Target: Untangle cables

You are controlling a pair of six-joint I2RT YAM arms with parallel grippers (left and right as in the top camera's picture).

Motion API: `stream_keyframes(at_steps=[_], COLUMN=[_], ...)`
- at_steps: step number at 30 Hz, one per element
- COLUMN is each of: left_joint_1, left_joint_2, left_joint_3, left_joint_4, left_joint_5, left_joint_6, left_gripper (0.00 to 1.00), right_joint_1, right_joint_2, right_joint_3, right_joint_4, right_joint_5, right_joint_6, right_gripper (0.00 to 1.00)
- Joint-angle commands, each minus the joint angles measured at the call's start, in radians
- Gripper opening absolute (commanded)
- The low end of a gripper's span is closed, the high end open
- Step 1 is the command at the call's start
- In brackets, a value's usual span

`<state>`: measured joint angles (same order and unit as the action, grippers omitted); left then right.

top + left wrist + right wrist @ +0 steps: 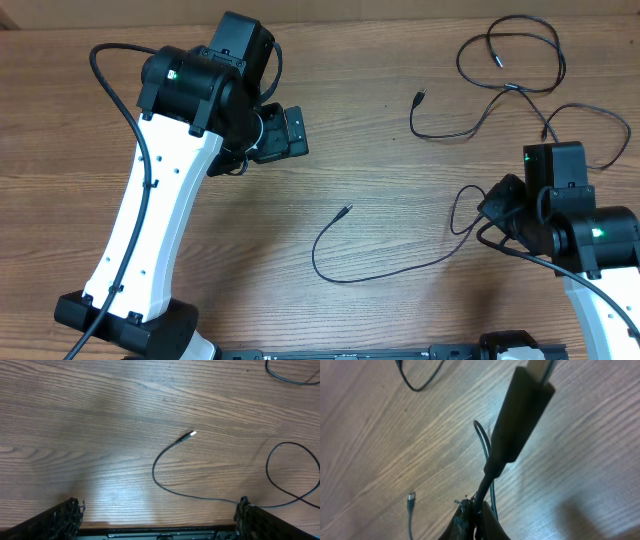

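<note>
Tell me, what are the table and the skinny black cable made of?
The table looks like wood, or a wood-print laminate: brown grain lines with a soft shine. The cable seems coated in black rubber or plastic, since it bends in smooth loops. Its plug tip glints like metal.

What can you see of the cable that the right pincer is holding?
The cable is a thin black cord ending in a long black plug with a pale metal tip. The right pincer is shut on the cord just below the plug, which juts out above the wooden table. A thin loop runs behind.
</note>
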<state>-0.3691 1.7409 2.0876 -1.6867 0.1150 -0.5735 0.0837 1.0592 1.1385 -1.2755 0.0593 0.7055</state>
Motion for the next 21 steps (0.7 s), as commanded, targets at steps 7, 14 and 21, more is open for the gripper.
stream_keyframes(at_steps=[7, 14, 21], left_joint_1=[-0.005, -0.005, -0.005], left_joint_2=[0.006, -0.034, -0.16], left_joint_3=[0.002, 0.002, 0.002], left_joint_4=[-0.003, 0.016, 0.053], left_joint_5=[0.048, 0.085, 0.022], left_joint_6=[-0.009, 0.01, 0.01], left_gripper=[1.0, 0.99, 1.0], right_joint_1=[-0.006, -0.006, -0.006], right_joint_2=[-0.018, -0.018, -0.018], right_joint_3=[0.009, 0.009, 0.009], right_joint_4=[-0.009, -0.01, -0.001], right_joint_5=[-0.065, -0.094, -0.116], right_joint_6=[-0.049, -0.08, -0.086], right_gripper=[0.04, 0.04, 0.04])
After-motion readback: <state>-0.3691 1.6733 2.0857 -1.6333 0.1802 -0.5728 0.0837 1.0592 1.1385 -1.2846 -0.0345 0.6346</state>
